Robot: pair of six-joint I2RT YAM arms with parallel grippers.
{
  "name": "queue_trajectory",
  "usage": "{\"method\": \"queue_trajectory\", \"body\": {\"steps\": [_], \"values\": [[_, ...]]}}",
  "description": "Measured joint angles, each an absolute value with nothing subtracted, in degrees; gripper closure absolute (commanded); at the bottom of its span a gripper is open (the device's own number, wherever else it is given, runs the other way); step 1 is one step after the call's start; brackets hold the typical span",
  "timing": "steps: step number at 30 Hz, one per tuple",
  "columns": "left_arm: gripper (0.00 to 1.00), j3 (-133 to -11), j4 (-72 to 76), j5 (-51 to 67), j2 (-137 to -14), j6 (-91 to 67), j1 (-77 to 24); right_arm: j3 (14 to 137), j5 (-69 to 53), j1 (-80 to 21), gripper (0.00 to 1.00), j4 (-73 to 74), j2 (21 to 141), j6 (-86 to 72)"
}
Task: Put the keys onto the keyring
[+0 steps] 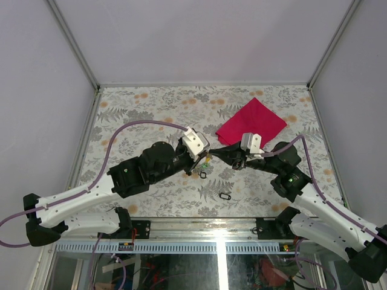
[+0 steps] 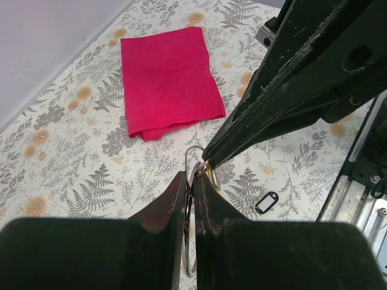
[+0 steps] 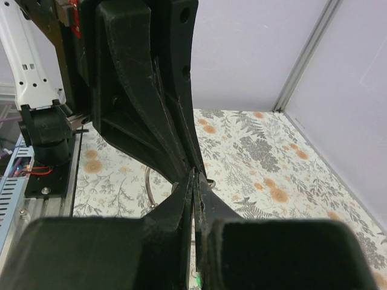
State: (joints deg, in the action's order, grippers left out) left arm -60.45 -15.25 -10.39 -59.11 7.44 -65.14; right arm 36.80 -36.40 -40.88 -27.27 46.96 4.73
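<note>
My left gripper [image 1: 201, 159] [image 2: 192, 176] is shut on the keyring [image 2: 193, 151], a thin silver wire loop that stands on edge between its fingers. An arc of the keyring [image 3: 147, 181] also shows in the right wrist view. My right gripper [image 1: 210, 156] [image 3: 195, 174] meets the left one tip to tip. It is shut, with a small yellowish key part [image 2: 212, 173] pinched at its tips against the ring. Just under the two grippers sits a black key [image 1: 202, 175]; whether it hangs on the ring I cannot tell. One black-framed key [image 1: 225, 196] [image 2: 266, 202] lies loose on the table.
A folded red cloth [image 1: 251, 121] [image 2: 166, 78] lies flat on the flowered tabletop [image 1: 151, 103] behind the grippers. Grey walls close off the left, back and right. A metal rail [image 1: 217, 246] runs along the near edge between the arm bases.
</note>
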Motion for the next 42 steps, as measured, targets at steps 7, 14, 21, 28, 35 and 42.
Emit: {"method": "queue_trajectory", "body": {"steps": [7, 14, 21, 28, 35, 42], "values": [[1.0, -60.49, -15.29, -11.46, -59.33, 6.81, -65.14, 37.21, -35.09, -41.06, 1.0, -24.58, 46.15, 7.05], [1.0, -61.06, -15.29, -11.64, -59.33, 6.24, -65.14, 37.36, -34.87, -41.15, 1.0, -23.97, 46.13, 7.84], [1.0, -61.06, -15.29, -11.66, -59.68, 6.17, -65.14, 37.36, -34.09, -41.54, 1.0, -23.99, 46.28, 7.81], [1.0, -61.08, -15.29, -11.7, -59.9, 6.13, -64.99, 37.36, -32.12, -41.78, 1.0, -24.27, 46.22, 7.99], [1.0, -61.08, -15.29, -11.62, -59.88, 6.09, -64.84, 37.36, -29.08, -41.91, 1.0, -24.18, 45.87, 9.02], [1.0, -61.06, -15.35, -11.2, -59.88, 6.09, -64.84, 37.36, -26.79, -42.0, 1.0, -24.18, 44.93, 9.32]]}}
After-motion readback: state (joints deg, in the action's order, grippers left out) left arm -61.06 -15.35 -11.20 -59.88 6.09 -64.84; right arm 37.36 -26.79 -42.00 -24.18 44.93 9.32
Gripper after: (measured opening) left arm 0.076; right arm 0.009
